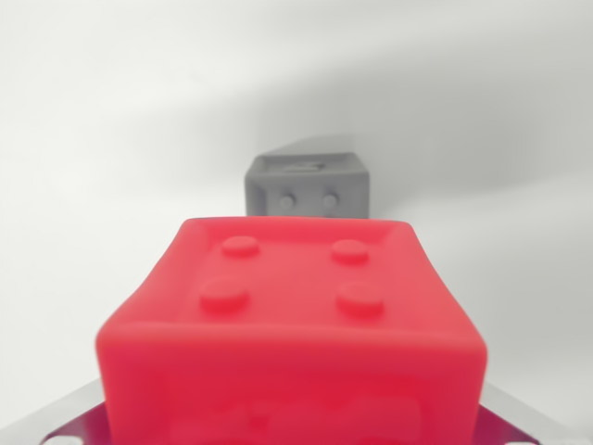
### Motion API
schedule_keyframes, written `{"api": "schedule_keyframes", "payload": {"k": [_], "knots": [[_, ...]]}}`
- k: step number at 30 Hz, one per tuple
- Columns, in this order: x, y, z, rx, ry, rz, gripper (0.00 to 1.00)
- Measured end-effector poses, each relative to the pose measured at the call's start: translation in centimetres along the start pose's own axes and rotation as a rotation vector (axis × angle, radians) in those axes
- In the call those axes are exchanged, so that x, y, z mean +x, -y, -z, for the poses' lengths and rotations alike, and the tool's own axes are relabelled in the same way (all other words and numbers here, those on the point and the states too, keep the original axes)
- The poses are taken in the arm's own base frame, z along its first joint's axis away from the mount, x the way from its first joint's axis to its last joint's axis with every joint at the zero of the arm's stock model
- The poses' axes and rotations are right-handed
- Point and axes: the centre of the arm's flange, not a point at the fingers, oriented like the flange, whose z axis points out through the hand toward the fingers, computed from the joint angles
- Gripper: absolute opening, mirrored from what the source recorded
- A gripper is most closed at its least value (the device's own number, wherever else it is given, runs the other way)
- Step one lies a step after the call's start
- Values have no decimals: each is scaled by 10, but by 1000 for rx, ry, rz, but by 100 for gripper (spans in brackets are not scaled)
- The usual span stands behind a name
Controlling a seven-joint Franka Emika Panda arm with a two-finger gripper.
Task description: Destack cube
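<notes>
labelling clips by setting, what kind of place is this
Probably a lab or test bench, though little shows. A red cube with four studs fills the wrist view close up, a smaller-looking grey cube sits beyond it, and the grey one is on a plain white surface with no furnishings visible.

No text, label, brand or number can be read on the red cube [292, 324] or the grey cube [308, 188] behind it.

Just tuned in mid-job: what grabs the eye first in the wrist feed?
A big red cube with four round studs on its facing side fills the lower centre, very close to the camera. Beyond it, a smaller-looking grey cube sits on the white surface. The pincer itself is not clearly visible.
</notes>
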Motion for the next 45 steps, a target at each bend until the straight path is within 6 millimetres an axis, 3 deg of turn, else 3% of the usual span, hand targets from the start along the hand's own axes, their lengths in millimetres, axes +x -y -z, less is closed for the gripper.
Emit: {"api": "schedule_keyframes", "payload": {"k": [8, 45], "knots": [[1, 0, 21, 4, -2, 2, 0], [66, -15, -1, -7, 1, -22, 0]]}}
